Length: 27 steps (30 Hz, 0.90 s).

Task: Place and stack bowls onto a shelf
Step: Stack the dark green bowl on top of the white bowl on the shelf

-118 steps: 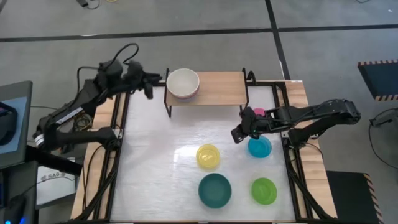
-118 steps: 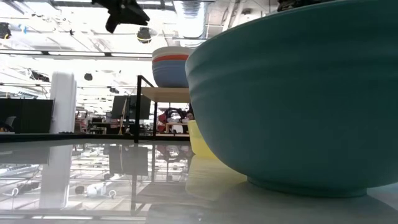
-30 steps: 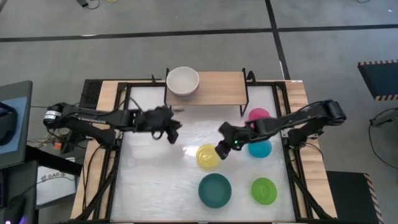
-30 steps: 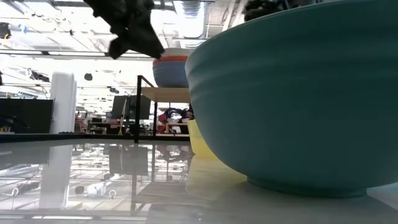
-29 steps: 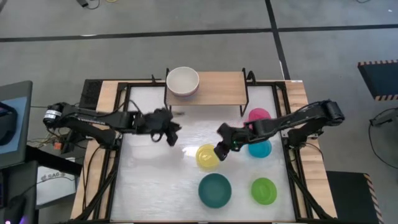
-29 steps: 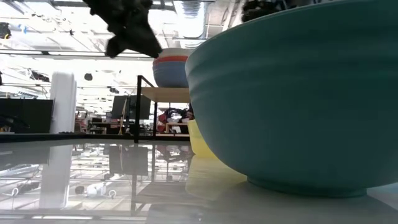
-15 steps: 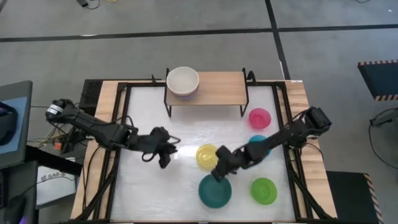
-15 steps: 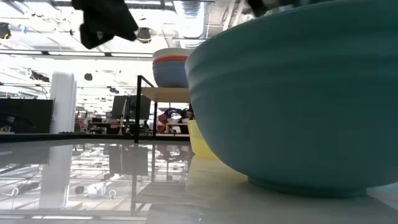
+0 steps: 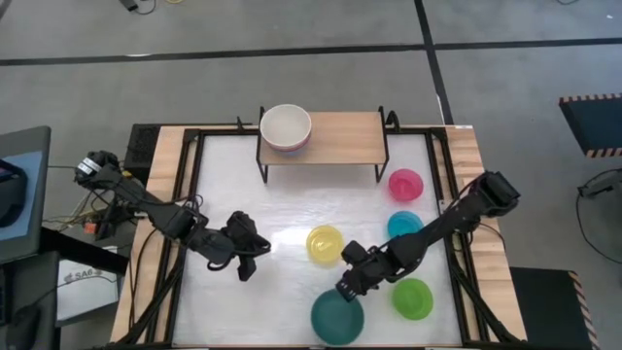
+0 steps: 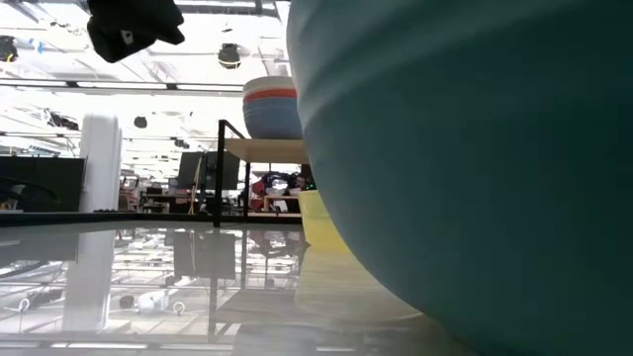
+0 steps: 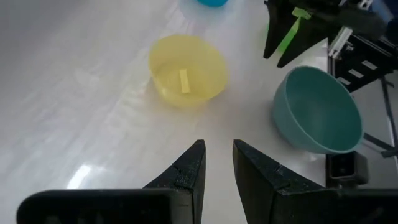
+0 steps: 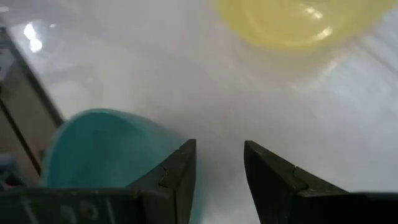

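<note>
The dark teal bowl point(image 9: 337, 317) sits near the table's near edge and fills the right half of the low view point(image 10: 475, 178). My right gripper point(image 9: 346, 288) is open, low at that bowl's far rim point(image 12: 219, 144). My left gripper point(image 9: 244, 266) hovers above bare table left of the yellow bowl point(image 9: 325, 245), its fingers a narrow gap apart point(image 11: 217, 144). The shelf point(image 9: 340, 138) stands at the far edge. On its left end is a stack of slate blue, red and white bowls point(image 10: 272, 104), white on top point(image 9: 286, 128). The pink point(image 9: 405, 183), cyan point(image 9: 404, 226) and lime green point(image 9: 412, 297) bowls rest on the table. My right gripper slants down from the far right toward the teal bowl's far rim point(image 12: 165, 138). One finger point(image 12: 181, 168) stands right beside that rim, and I cannot tell whether it touches. The bowl's base rests on the table.
The table's black frame rails point(image 9: 190, 194) run along both sides. Bare white tabletop lies between the shelf and the yellow bowl and across the left half. The low camera point(image 11: 343, 167) sits right behind the teal bowl. The shelf's right half is bare wood.
Both arms swung toward the near edge. My left gripper went from beside the shelf's left end toward the near edge. My right gripper passed over the yellow bowl and came down at the teal bowl's far rim. The teal bowl slid toward the near edge, closer to the low camera.
</note>
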{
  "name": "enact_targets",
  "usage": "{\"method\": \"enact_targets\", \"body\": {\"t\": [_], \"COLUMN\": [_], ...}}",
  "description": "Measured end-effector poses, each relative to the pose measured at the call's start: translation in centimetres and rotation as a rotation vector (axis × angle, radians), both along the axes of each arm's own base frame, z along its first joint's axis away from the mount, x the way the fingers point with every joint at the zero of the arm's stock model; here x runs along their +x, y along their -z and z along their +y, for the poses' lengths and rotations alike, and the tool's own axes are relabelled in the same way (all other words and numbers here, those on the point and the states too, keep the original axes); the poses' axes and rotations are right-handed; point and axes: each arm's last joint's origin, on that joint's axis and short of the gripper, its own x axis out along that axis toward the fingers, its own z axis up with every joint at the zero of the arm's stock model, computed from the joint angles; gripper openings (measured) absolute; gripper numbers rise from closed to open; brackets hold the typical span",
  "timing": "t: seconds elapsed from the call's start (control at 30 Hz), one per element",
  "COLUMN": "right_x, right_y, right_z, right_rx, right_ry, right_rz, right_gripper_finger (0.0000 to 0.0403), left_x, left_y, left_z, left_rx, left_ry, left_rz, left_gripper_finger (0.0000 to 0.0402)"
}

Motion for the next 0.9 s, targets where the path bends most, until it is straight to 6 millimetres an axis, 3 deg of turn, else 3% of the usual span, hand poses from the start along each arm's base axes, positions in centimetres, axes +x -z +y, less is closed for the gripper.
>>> {"method": "enact_targets", "body": {"t": [0.47, 0.9], "right_x": [-1.4, -1.8], "right_y": [0.0, 0.8], "right_z": [2.5, 2.7], "right_rx": [-0.044, -0.06], "right_ry": [-0.092, -0.123], "right_rz": [-0.016, -0.026], "right_gripper_finger": [0.0182, 0.0185], "left_x": [-0.6, -0.7], "left_y": [0.1, 0.1], "left_z": [-0.9, -1.0], "left_rx": [-0.04, -0.044], "left_ry": [-0.017, -0.042], "left_rz": [0.001, -0.007], "left_gripper_finger": [0.0066, 0.0067]}}
